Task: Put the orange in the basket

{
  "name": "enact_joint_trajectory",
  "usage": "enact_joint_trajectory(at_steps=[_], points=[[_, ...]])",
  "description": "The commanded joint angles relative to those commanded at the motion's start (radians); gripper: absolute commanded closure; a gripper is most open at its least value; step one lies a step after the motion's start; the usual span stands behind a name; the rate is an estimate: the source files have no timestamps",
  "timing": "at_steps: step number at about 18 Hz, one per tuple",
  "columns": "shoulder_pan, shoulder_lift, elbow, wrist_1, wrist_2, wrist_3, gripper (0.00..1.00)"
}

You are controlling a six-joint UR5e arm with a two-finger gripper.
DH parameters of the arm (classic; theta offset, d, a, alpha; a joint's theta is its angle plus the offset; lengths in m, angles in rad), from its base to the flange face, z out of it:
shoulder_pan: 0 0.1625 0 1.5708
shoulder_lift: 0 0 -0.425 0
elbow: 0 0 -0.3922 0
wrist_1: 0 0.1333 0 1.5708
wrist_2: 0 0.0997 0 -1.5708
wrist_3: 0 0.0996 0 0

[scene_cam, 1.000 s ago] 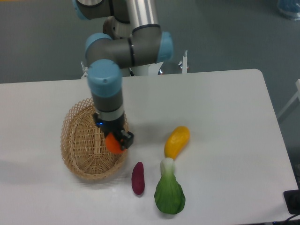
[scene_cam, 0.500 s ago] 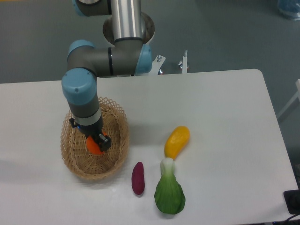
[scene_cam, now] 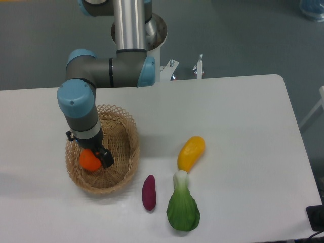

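Observation:
The orange (scene_cam: 89, 161) is small, round and bright orange, and sits low inside the basket's left half. The basket (scene_cam: 127, 132) is an oval tan wicker one with a lattice rim, at the table's left. My gripper (scene_cam: 94, 159) points down into the basket and is opening to let go of the orange. One dark finger (scene_cam: 106, 158) shows against the orange's right side; the other finger is hidden behind the fruit and the wrist. I cannot tell whether the orange touches the basket's floor.
A yellow-orange mango-like fruit (scene_cam: 191, 153) lies right of the basket. A purple eggplant-like piece (scene_cam: 149, 192) and a green bok choy (scene_cam: 182, 208) lie near the front edge. The arm's base (scene_cam: 136, 30) stands behind the table.
My gripper carried the orange leftward from the basket's right rim to over its left inside, and lowered it into the basket.

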Motion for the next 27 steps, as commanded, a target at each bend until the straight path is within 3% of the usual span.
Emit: enact_joint_trajectory(at_steps=[12,15,18,27], points=[[0.264,0.057,0.014,-0.002,0.008,0.012,0.00],[0.363,0.052,0.063,0.002,0.008,0.031,0.00],[0.449,0.026,0.133,-0.009,0.008,0.134,0.00],[0.633,0.005,0.138,-0.015,0.009,0.406,0.00]])
